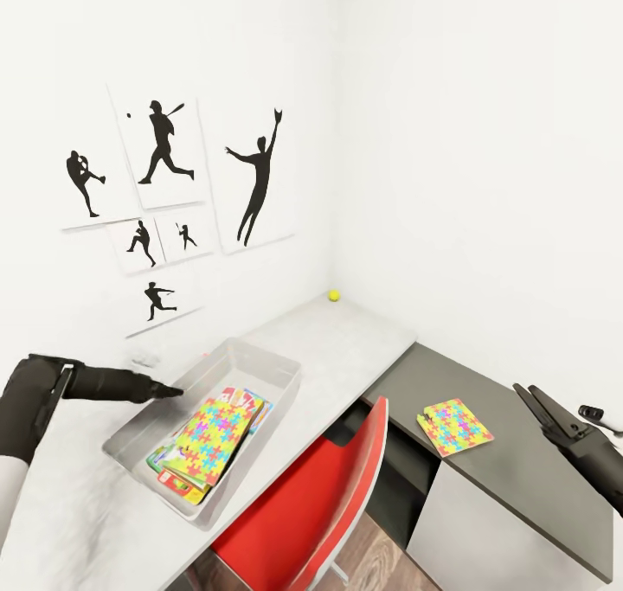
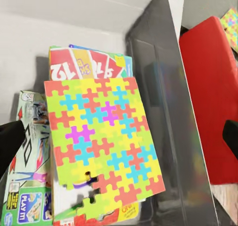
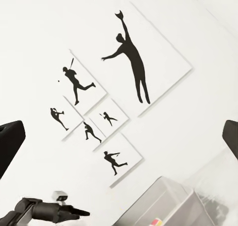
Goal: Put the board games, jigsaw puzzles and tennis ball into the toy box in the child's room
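Observation:
The pale grey toy box [image 1: 260, 359] stands on the table [image 1: 355, 336]. Inside it a jigsaw puzzle [image 1: 215, 428] lies on top of board games [image 1: 176, 477]; the left wrist view shows the puzzle [image 2: 101, 137], a green-edged game [image 2: 25, 186] and a red-lettered one [image 2: 87, 62]. My left gripper [image 1: 170, 390] hovers at the box's left rim, open, its fingers [image 2: 9, 144] wide apart and empty. A second jigsaw puzzle [image 1: 454, 427] lies on the dark cabinet top [image 1: 519, 496]. The tennis ball [image 1: 334, 295] rests in the far corner. My right gripper [image 1: 529, 398] is open, right of that puzzle.
A red chair [image 1: 324, 496] is pushed in under the desk, between the box and the cabinet. Baseball silhouette pictures [image 1: 164, 154] hang on the white wall behind the table. Wood floor [image 1: 381, 556] shows below the chair.

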Robot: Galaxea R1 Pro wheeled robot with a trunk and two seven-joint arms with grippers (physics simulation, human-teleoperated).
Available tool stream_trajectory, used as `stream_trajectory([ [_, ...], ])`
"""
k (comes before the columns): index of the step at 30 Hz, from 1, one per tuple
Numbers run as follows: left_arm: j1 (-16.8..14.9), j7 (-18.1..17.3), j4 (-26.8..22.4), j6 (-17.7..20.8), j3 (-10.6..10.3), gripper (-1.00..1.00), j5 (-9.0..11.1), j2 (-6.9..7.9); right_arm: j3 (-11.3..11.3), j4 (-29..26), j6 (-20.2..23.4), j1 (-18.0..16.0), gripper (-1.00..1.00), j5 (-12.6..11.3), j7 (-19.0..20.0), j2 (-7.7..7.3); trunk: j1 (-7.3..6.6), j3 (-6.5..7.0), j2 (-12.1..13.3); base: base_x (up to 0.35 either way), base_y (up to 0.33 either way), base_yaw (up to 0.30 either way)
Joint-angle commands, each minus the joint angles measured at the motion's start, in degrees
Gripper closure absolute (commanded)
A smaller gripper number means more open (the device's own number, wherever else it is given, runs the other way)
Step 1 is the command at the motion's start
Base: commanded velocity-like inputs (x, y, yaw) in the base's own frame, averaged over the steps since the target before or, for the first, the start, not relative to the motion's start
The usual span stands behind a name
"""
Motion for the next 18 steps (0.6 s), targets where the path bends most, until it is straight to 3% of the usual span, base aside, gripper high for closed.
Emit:
stream_trajectory([
  [1, 0.0, -3.4, -0.3, 0.6, 2.1, -1.00, -0.5, 0.25, 0.0, 0.0, 0.5, -0.1, -1.00, -0.3, 0.1, -0.03, 0.04, -0.14, -0.1, 0.000, 0.000, 0.000],
  [4, 0.5, -11.5, -0.8, 0.3, 6.4, -1.00, -0.4, 1.57, 0.0, 0.0, 0.5, -0.1, -1.00, -0.3, 0.2, -0.05, 0.04, -0.14, -0.1, 0.000, 0.000, 0.000],
  [5, 0.8, -12.7, -0.8, 0.0, 8.0, -1.00, -0.2, 2.54, 0.0, 0.0, 0.5, -0.1, -1.00, -0.3, 0.2, -0.03, 0.04, -0.14, -0.1, 0.000, 0.000, 0.000],
  [6, 2.5, -12.7, -0.6, -0.5, 11.3, -1.00, 1.4, 3.93, 0.0, 0.0, 0.5, -0.1, -1.00, -0.3, 0.2, -0.03, 0.04, -0.13, -0.1, 0.000, 0.000, -0.010],
  [7, 4.1, -12.7, -0.5, -0.7, 12.8, -1.00, 3.1, 4.30, 0.0, 0.0, 0.5, -0.1, -1.00, -0.3, 0.2, -0.01, 0.04, -0.10, -0.1, 0.000, 0.000, -0.052],
  [9, 8.6, -12.7, -0.7, -0.8, 15.6, -1.00, 8.5, 4.71, 0.0, 0.0, 0.5, -0.1, -1.00, -0.3, 0.2, -0.01, 0.04, 0.00, -0.1, 0.000, 0.000, -0.109],
  [10, 12.0, -12.7, -0.8, -0.9, 17.1, -1.00, 14.1, 4.95, 0.1, 0.0, 0.5, -0.1, -1.00, -0.3, 0.2, 0.01, 0.04, 0.07, -0.1, 0.000, 0.000, -0.149],
  [13, 16.1, -12.7, -1.3, -0.4, 18.4, -1.00, 23.7, 5.42, 0.4, 0.2, 0.5, -0.1, -1.00, -0.3, 0.1, 0.03, 0.04, 0.29, -0.1, -0.053, 0.000, -0.166],
  [15, 16.8, -12.7, -1.6, 0.2, 18.6, -1.00, 25.7, 5.57, 0.5, 0.2, 0.5, -0.1, -1.00, -0.3, 0.1, 0.03, 0.04, 0.44, -0.1, -0.183, -0.003, -0.178],
  [18, 17.2, -12.7, -2.0, 1.6, 18.6, -1.00, 26.8, 5.58, 0.5, 0.3, 0.5, -0.1, -1.00, -0.3, 0.2, 0.03, 0.04, 0.68, -0.1, -0.263, -0.065, -0.183],
])
